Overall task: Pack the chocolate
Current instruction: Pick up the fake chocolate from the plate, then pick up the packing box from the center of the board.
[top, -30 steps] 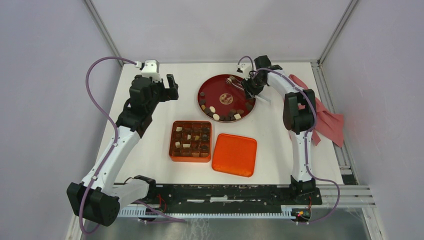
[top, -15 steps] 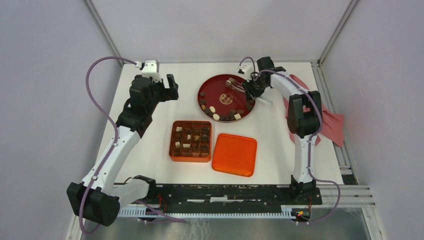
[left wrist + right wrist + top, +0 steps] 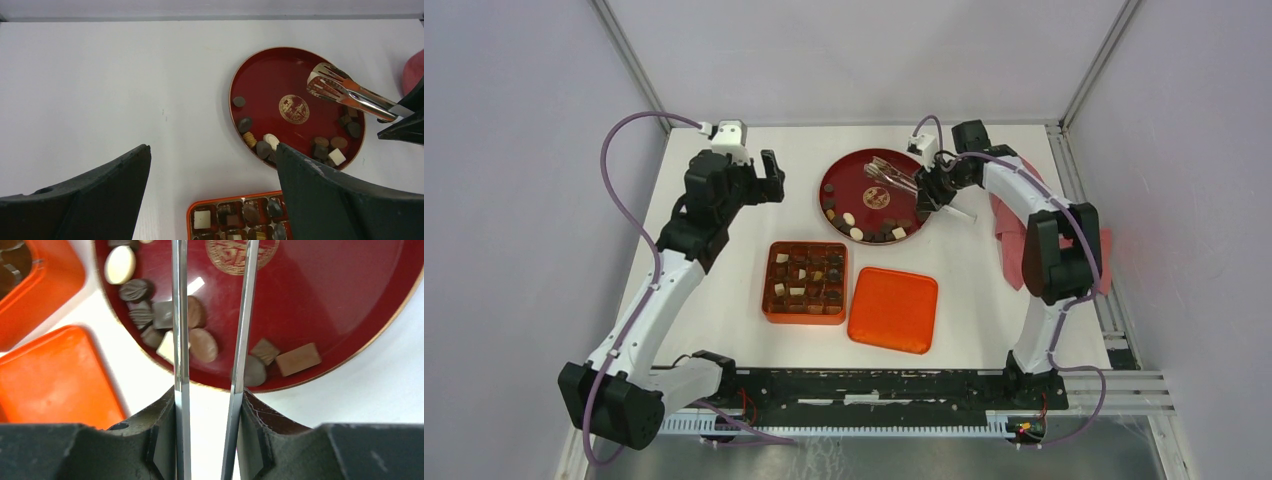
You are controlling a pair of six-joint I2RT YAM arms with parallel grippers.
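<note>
From above, your right gripper, elbow swung outward since 1 second ago, clamps shiny metal tongs over the round red plate holding small brown and cream chocolate pieces. Left wrist: left gripper gapes wide, empty; the plate's gold emblem is unreadable. Right wrist: fingers pinch both tong arms.

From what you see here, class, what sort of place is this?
Probably a robotics lab cell: a white table walled by plain panels, two arms bolted at its edge, the right gripper holding metal tongs.
</note>
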